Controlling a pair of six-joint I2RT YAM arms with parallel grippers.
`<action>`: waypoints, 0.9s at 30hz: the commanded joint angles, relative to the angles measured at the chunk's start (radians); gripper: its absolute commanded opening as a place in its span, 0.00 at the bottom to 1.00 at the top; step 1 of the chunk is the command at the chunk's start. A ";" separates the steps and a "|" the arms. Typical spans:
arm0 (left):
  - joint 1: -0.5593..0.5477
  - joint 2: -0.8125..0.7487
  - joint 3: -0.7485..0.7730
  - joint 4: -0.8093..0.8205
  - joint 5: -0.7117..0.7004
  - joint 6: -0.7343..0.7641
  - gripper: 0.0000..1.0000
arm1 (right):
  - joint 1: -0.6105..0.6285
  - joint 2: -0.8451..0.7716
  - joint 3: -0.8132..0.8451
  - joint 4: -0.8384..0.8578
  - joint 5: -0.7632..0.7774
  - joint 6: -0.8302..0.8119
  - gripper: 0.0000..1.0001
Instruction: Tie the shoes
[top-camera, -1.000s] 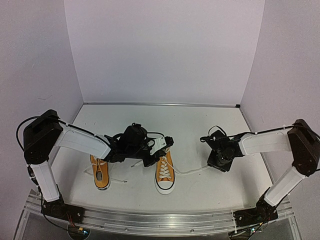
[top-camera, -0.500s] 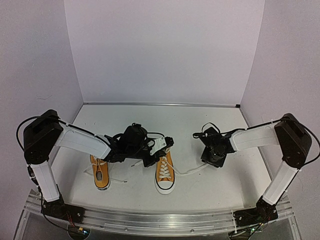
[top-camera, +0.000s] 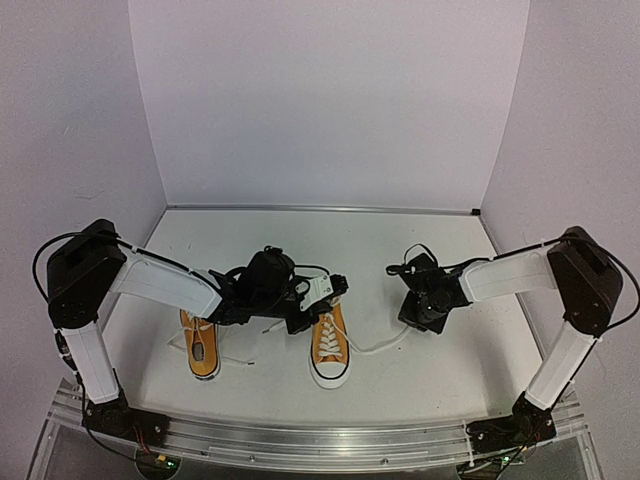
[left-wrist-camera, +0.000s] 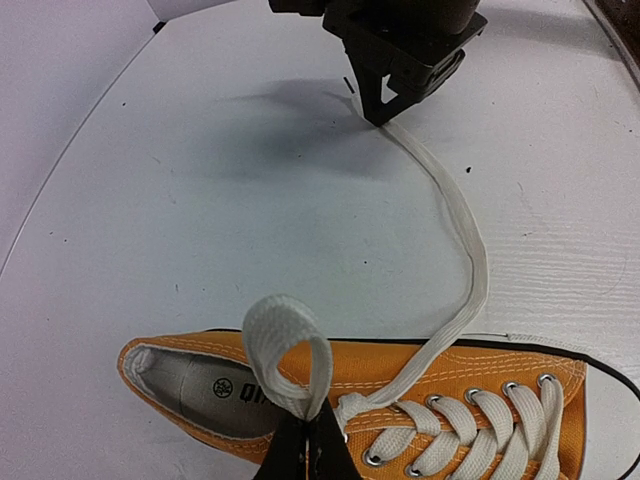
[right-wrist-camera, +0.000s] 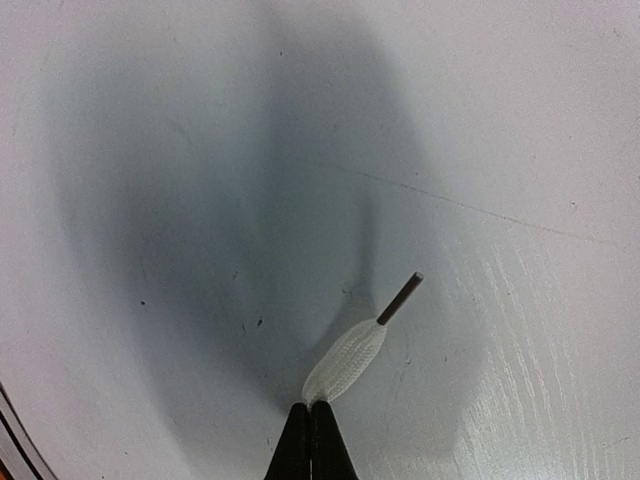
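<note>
- Bow-making appeared to be the step in hand on the laced shoe (left-wrist-camera: 450, 385), the one of the orange pair nearer the right arm
- The left pincer (left-wrist-camera: 308, 440) was clamped on the base of a standing loop (left-wrist-camera: 285, 345) of white lace, just above the shoe's top eyelets and beside its opening
- The right pincer (right-wrist-camera: 310, 425) was pressed together on the tip of the free lace (left-wrist-camera: 470, 260), low over the bench (top-camera: 400, 250), with the dark tag (right-wrist-camera: 400, 297) poking out past its fingertips
- That lace ran slack from the top eyelets in a curve across the bench to the right pincer, which hung well apart from the shoe on its right side
- The second shoe (top-camera: 203, 350) lay on the bench beside the first, under the left arm; whether it was tied could not be told
- The next move seemed to call for carrying the free end back to the loop and round its base, keeping slack so the loop was not dragged out of the left pincer's hold
</note>
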 joint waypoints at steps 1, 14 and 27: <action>-0.003 -0.021 0.017 0.041 0.018 0.032 0.00 | -0.002 -0.069 0.051 0.001 -0.033 -0.101 0.00; -0.006 -0.045 -0.028 0.091 0.049 0.095 0.00 | 0.018 0.077 0.595 0.104 -0.411 -0.426 0.00; -0.017 -0.077 -0.105 0.146 0.031 0.166 0.00 | 0.164 0.423 0.977 0.137 -0.723 -0.413 0.00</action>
